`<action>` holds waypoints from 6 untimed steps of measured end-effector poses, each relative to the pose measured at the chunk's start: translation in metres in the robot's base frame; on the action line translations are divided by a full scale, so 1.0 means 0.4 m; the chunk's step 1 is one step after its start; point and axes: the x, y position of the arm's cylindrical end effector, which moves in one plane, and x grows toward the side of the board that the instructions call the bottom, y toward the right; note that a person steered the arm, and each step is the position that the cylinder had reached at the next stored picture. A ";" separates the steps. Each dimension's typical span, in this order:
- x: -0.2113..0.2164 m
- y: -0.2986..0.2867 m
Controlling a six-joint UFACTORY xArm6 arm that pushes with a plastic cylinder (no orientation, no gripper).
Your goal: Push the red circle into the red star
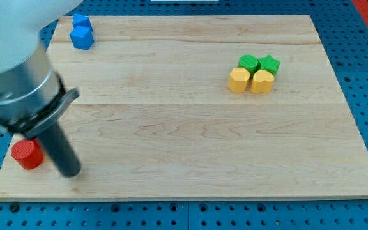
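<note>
The red circle [27,154] lies at the board's lower left corner. My tip [71,171] rests on the board just to the right of the red circle and slightly below it, close to it; I cannot tell if they touch. A bit of the red star shows behind the red circle, beside my tool; the arm's body covers the board's left edge above the red circle.
Two blue blocks [80,31] sit together at the board's top left. A green circle [248,63], a green star [269,64], a yellow hexagon [238,80] and a yellow heart [262,82] cluster at the upper right. The wooden board [190,128] lies on a blue pegboard.
</note>
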 end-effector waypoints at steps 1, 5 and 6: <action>0.043 -0.144; -0.151 -0.192; -0.201 -0.192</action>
